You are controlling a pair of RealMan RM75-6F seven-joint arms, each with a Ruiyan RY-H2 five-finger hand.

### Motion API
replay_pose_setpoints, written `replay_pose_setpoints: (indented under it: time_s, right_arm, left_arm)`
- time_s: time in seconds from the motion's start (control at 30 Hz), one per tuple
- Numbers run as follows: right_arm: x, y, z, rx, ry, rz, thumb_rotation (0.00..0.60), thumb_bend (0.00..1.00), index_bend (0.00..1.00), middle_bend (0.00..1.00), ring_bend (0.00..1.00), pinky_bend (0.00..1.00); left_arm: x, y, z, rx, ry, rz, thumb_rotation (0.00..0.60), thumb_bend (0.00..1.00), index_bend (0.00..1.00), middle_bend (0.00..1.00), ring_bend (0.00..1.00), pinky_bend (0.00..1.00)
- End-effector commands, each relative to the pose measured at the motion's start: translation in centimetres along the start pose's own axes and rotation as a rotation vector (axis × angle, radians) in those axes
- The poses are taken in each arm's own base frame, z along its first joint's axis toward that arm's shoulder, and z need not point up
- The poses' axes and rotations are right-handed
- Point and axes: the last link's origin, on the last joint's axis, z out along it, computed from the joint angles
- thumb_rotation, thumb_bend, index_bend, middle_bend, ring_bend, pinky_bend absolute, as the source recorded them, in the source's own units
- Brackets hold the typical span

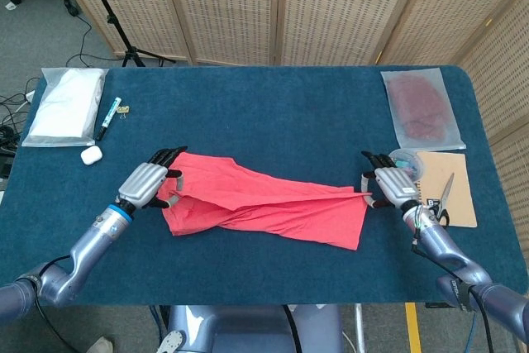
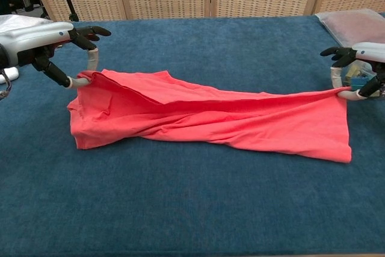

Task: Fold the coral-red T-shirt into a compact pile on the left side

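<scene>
The coral-red T-shirt (image 1: 264, 208) (image 2: 210, 118) lies folded lengthwise as a long band across the middle of the blue table. My left hand (image 1: 147, 183) (image 2: 42, 40) pinches the folded-over edge at the shirt's left end and holds it just above the cloth. At the shirt's right end my right hand (image 1: 388, 188) (image 2: 360, 70) pinches the other corner of that same edge, pulling it taut. The top layer sags between the two hands.
A white bagged item (image 1: 64, 105), a marker (image 1: 107, 117) and an earbud case (image 1: 91, 155) sit at the far left. At the right are a clear tub of clips (image 1: 402, 160), a notebook (image 1: 459, 196) with scissors (image 1: 438, 208), and a bagged dark-red cloth (image 1: 421, 109).
</scene>
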Motion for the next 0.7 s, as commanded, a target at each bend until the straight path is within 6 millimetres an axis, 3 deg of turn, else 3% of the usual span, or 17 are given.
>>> replay_pose_setpoints:
  time_s: [0.03, 0.13, 0.2, 0.23, 0.3, 0.33, 0.37, 0.5, 0.57, 0.7]
  right_arm:
    - [-0.2, 0.1, 0.5, -0.004, -0.003, 0.011, 0.600, 0.93, 0.63, 0.00, 0.00, 0.00]
    - [-0.2, 0.4, 0.6, -0.013, -0.003, 0.002, 0.600, 0.93, 0.63, 0.00, 0.00, 0.00]
    - [-0.3, 0.7, 0.5, -0.027, -0.036, -0.008, 0.600, 0.93, 0.56, 0.00, 0.00, 0.00]
    - [-0.3, 0.7, 0.4, -0.031, -0.045, -0.009, 0.600, 0.91, 0.45, 0.00, 0.00, 0.00]
    - [-0.2, 0.9, 0.1, -0.044, -0.077, -0.013, 0.600, 0.83, 0.11, 0.00, 0.00, 0.00]
    - [-0.1, 0.8, -0.1, -0.047, -0.077, -0.009, 0.600, 0.77, 0.04, 0.00, 0.00, 0.00]
    - [0.0, 0.7, -0.5, -0.043, -0.070, -0.004, 0.600, 0.65, 0.00, 0.00, 0.00, 0.00]
    - [0.6, 0.3, -2.0, -0.022, -0.028, -0.003, 0.600, 0.14, 0.00, 0.00, 0.00, 0.00]
    - [0.9, 0.0, -2.7, -0.012, -0.010, -0.001, 0.600, 0.06, 0.00, 0.00, 0.00, 0.00]
    - [1.7, -0.6, -4.7, 0.025, 0.037, -0.012, 0.600, 0.05, 0.00, 0.00, 0.00, 0.00]
  left_arm:
    - [0.1, 0.1, 0.5, 0.003, 0.007, 0.003, 0.600, 1.00, 0.72, 0.00, 0.00, 0.00]
    - [0.3, 0.1, 0.9, 0.005, 0.013, 0.006, 0.600, 1.00, 0.72, 0.00, 0.00, 0.00]
    - [0.4, 0.1, 1.1, 0.006, 0.017, 0.010, 0.600, 1.00, 0.72, 0.00, 0.00, 0.00]
    - [0.4, 0.2, 1.1, 0.007, 0.018, 0.010, 0.600, 1.00, 0.72, 0.00, 0.00, 0.00]
    - [0.4, 0.1, 1.3, 0.010, 0.020, 0.015, 0.600, 1.00, 0.72, 0.00, 0.00, 0.00]
    - [0.5, 0.1, 1.4, 0.012, 0.021, 0.016, 0.600, 1.00, 0.72, 0.00, 0.00, 0.00]
    - [0.4, 0.0, 1.6, 0.018, 0.020, 0.016, 0.600, 1.00, 0.72, 0.00, 0.00, 0.00]
    - [0.3, -0.3, 2.2, 0.039, 0.009, 0.018, 0.600, 1.00, 0.72, 0.00, 0.00, 0.00]
    - [0.2, -0.3, 2.4, 0.044, 0.009, 0.017, 0.600, 1.00, 0.72, 0.00, 0.00, 0.00]
    - [0.3, -0.8, 3.0, 0.061, 0.023, 0.015, 0.600, 1.00, 0.72, 0.00, 0.00, 0.00]
